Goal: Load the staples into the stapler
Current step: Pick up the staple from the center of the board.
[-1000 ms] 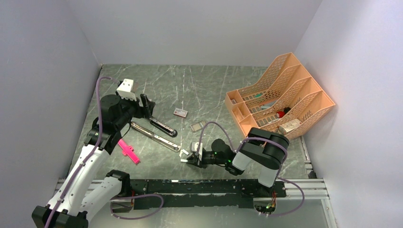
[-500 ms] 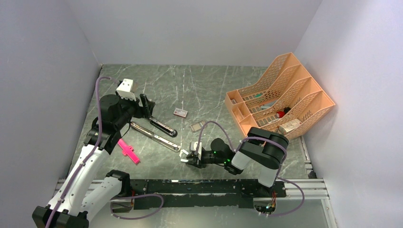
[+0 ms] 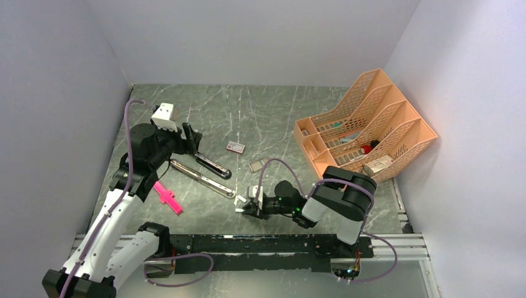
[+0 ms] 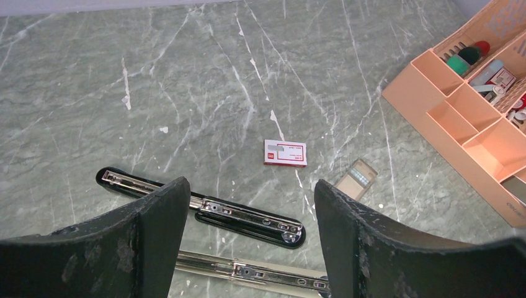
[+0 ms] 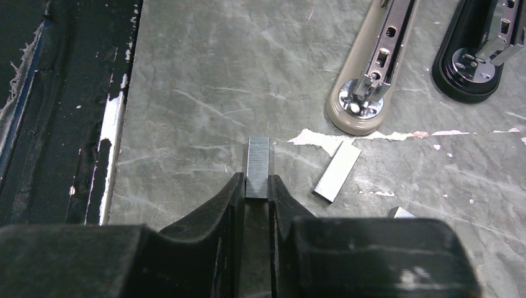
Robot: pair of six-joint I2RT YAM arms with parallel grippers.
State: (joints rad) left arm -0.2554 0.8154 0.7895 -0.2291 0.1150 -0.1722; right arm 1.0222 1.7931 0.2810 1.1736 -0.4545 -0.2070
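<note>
My right gripper (image 5: 257, 181) is shut on a short silvery strip of staples (image 5: 258, 162), which sticks out past the fingertips just above the table. A second loose strip (image 5: 337, 171) lies right of it. The black stapler (image 4: 211, 211) lies opened flat with its chrome rail up, below and ahead of my left gripper (image 4: 248, 186), whose jaws stand wide open and empty. From above, the stapler (image 3: 214, 166) is right of the left gripper (image 3: 192, 139), and the right gripper (image 3: 248, 202) sits low near the front. The red-and-white staple box (image 4: 285, 153) lies beyond the stapler.
A silver-grey stapler (image 3: 201, 178) lies open just in front of the black one, its rounded end (image 5: 355, 105) close to the held strip. A pink cross piece (image 3: 167, 197) lies at the left front. An open box tray (image 3: 258, 165) and an orange desk organizer (image 3: 366, 130) are at the right.
Almost nothing: the right gripper's tip has stayed in place by the loose strips. The left arm has stayed still.
</note>
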